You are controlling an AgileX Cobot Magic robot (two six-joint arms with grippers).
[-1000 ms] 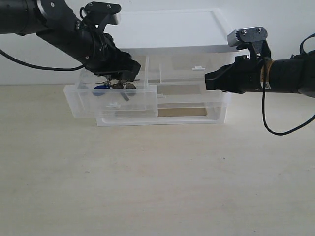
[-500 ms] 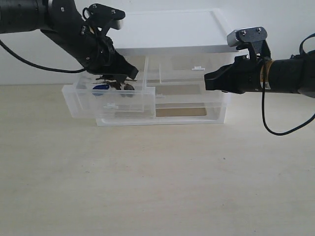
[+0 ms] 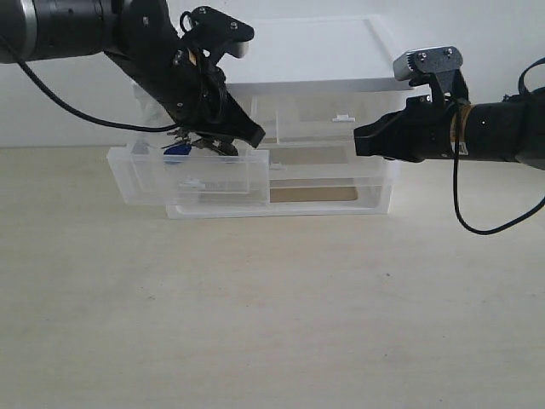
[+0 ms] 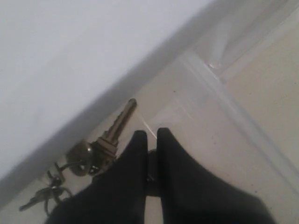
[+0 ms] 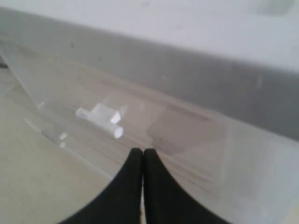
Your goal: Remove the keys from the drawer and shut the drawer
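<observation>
The black left gripper is pinched shut just beside the bunch of silver keys with a blue oval tag, level with the top rim of the open clear-frosted plastic drawer; the black right gripper is closed, empty

The keys, just beside the left pincer, are dull silvery metal with a faint sheen. Their blue tag looks like glossy plastic. This pincer and the right pincer are smooth matt black. The drawer under the left pincer is smooth frosted clear plastic with a white plastic tab. Ahead of the right pincer, the unit is the same translucent plastic under an opaque white top. The desk is pale and matt, with a faint wood grain.
</observation>
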